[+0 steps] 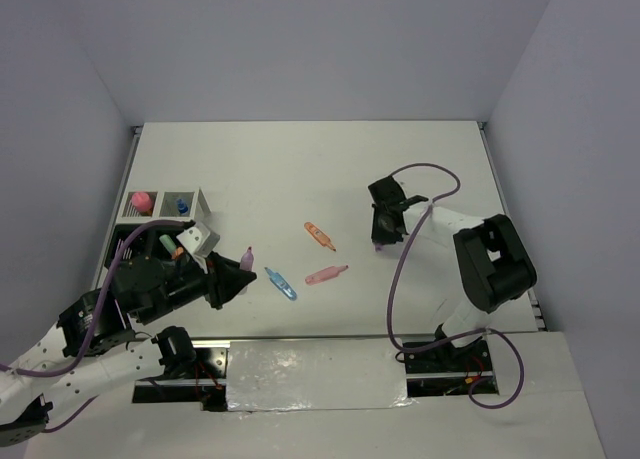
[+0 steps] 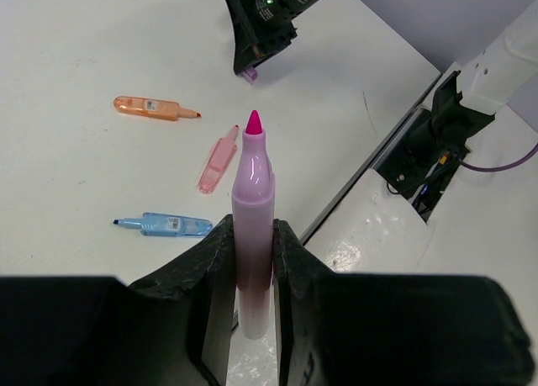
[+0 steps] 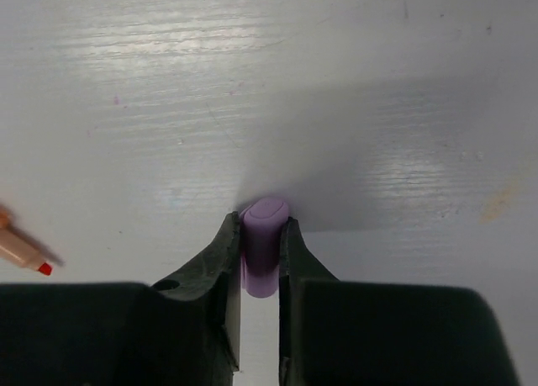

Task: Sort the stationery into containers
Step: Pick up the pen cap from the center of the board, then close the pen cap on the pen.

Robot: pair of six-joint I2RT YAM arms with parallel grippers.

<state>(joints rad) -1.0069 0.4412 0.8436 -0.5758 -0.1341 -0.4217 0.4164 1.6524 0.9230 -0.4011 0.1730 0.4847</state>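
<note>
In the left claw [image 2: 252,235] a lilac pen [image 2: 252,180] (magenta tip bare) is clamped, near the organizer [image 1: 200,201]. In the right claw [image 3: 262,235] a small purple piece [image 3: 266,214] is pinched against the surface [image 3: 252,83]. An orange pen [image 2: 155,108], a pink pen [image 2: 218,159] and a blue pen [image 2: 168,224] are scattered between.

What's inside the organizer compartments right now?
The white compartments hold a pink-capped tube and a blue-capped bottle, one each. The left arm covers part of the black compartments, but a mint-green item and an orange item can be seen in them.
</note>
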